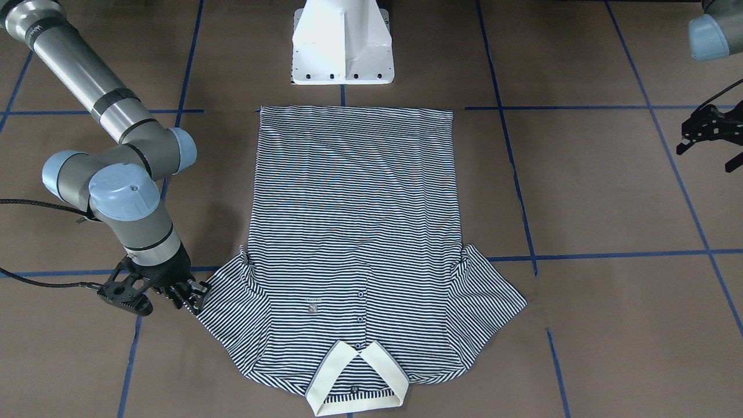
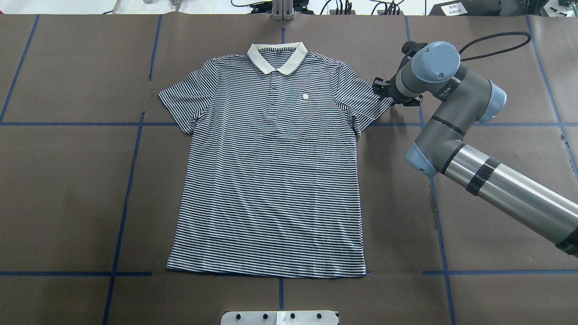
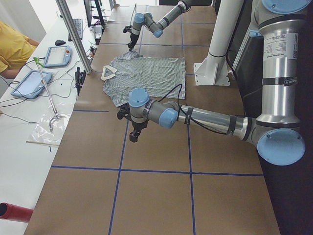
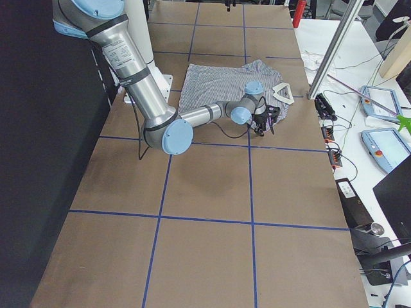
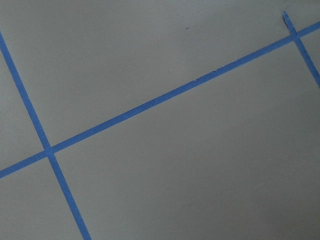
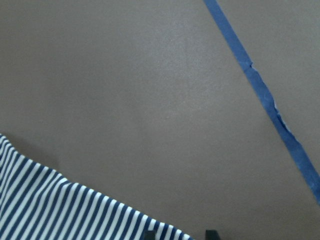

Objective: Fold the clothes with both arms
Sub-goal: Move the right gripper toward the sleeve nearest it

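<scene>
overhead exterior: polo shirt (image 2: pixel 271 180) flat, chest logo (image 2: pixel 305 96) unreadable

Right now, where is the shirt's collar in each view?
Front-facing: collar, bottom centre.
Overhead: top centre.
Exterior left: upper left of centre.
Exterior right: upper right.
Left wrist: absent.
Right wrist: absent.
Shared landmark: white pedestal, beyond the hem.

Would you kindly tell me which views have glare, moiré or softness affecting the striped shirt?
Front-facing view: fine stripes on the shirt shimmer with moiré across the body, and the white pedestal is blown out. Overhead view: a glare streak runs along the metal tube of the right arm. Right wrist view: soft and grainy, stripes readable.
</scene>
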Action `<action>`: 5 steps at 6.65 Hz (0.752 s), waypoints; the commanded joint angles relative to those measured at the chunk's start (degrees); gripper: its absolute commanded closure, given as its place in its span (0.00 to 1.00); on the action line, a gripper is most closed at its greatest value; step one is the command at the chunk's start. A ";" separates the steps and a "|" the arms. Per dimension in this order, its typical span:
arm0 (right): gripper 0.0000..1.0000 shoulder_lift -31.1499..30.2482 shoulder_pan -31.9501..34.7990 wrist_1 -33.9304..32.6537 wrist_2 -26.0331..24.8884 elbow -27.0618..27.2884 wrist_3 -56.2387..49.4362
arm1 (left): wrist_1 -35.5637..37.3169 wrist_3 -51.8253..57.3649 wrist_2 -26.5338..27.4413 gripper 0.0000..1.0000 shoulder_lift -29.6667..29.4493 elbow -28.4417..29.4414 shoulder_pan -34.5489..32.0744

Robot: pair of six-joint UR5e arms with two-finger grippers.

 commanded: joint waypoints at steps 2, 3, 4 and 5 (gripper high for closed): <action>1.00 0.19 -0.49 -1.93 0.46 2.56 0.02 | 0.00 0.06 -0.01 0.00 0.00 -0.32 -0.02; 1.00 0.88 -1.01 -3.15 0.20 3.10 0.37 | -0.09 0.58 -0.27 0.00 0.26 -1.10 -0.11; 1.00 4.28 -1.19 -6.38 0.03 3.28 0.98 | -0.17 0.59 -0.88 0.00 0.61 -3.63 -0.11; 1.00 9.19 -2.41 -10.77 -0.32 3.19 5.68 | -0.18 0.50 -0.98 0.00 0.88 -5.14 -0.20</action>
